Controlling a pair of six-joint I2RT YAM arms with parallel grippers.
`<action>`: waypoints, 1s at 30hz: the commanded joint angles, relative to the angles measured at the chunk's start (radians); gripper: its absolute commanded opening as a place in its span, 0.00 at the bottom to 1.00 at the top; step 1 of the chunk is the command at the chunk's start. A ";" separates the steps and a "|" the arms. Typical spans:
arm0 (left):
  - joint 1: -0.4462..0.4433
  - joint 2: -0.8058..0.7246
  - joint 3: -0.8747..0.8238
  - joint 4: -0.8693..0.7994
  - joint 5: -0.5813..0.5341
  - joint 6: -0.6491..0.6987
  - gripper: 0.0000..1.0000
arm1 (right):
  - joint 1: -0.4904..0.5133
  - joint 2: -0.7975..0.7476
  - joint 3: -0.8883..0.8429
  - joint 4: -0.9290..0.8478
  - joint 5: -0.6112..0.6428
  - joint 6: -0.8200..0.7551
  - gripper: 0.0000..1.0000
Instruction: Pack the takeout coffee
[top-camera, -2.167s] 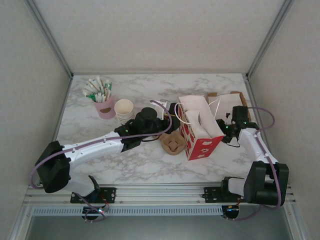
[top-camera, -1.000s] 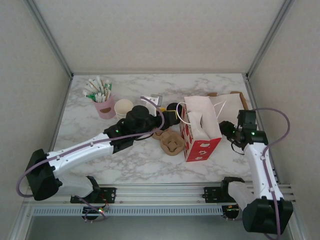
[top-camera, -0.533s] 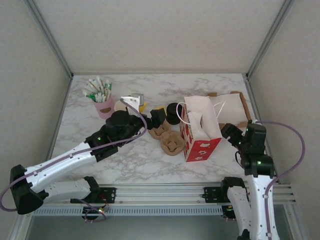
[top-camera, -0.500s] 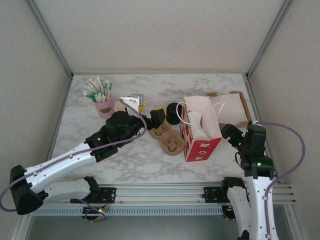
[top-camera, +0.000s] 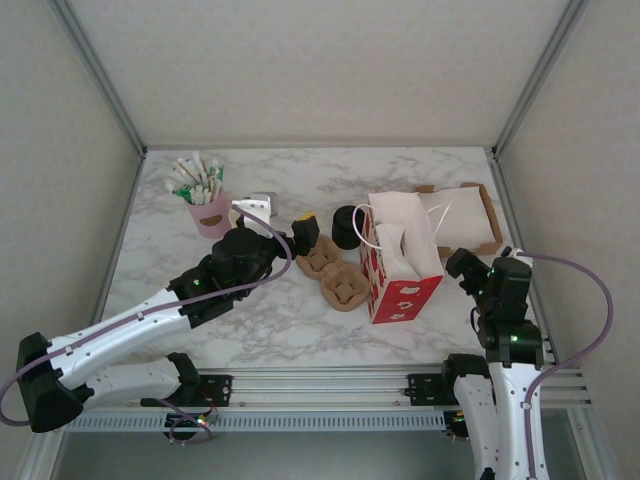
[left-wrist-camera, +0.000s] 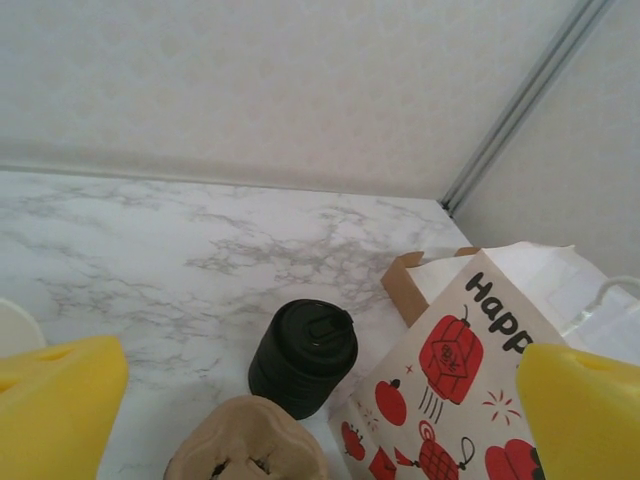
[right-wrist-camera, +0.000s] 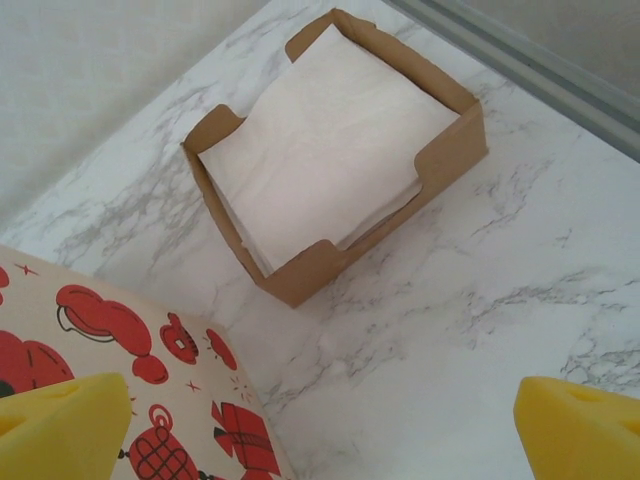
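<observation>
The takeout coffee is hidden from view. A white paper bag (top-camera: 402, 262) with red prints stands open at the middle right, also seen in the left wrist view (left-wrist-camera: 470, 360) and the right wrist view (right-wrist-camera: 120, 370). My left gripper (top-camera: 295, 236) hovers left of the bag, above the brown pulp cup carriers (top-camera: 335, 275). It is open, its yellow pads (left-wrist-camera: 60, 400) far apart with nothing between them. My right gripper (top-camera: 468, 270) is pulled back right of the bag, open and empty, its yellow pads (right-wrist-camera: 580, 430) wide over bare table.
A squat black stack of lids (top-camera: 347, 226) (left-wrist-camera: 303, 355) stands just left of the bag. A cardboard box of napkins (top-camera: 465, 220) (right-wrist-camera: 330, 150) sits at the back right. A pink cup of sachets (top-camera: 205, 205) stands at the back left.
Both arms have drawn back from the bag, the left one leftward and the right one rightward. Both grippers have opened wider.
</observation>
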 joint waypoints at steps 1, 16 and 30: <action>-0.006 -0.034 0.004 -0.034 -0.057 0.020 1.00 | -0.001 -0.009 -0.012 0.044 0.055 0.011 0.99; 0.164 -0.220 -0.027 -0.225 -0.264 -0.057 1.00 | -0.001 0.145 0.169 -0.057 -0.036 -0.145 0.99; 0.720 -0.295 -0.352 -0.056 0.074 -0.192 1.00 | -0.142 0.312 0.171 0.120 -0.104 -0.199 0.99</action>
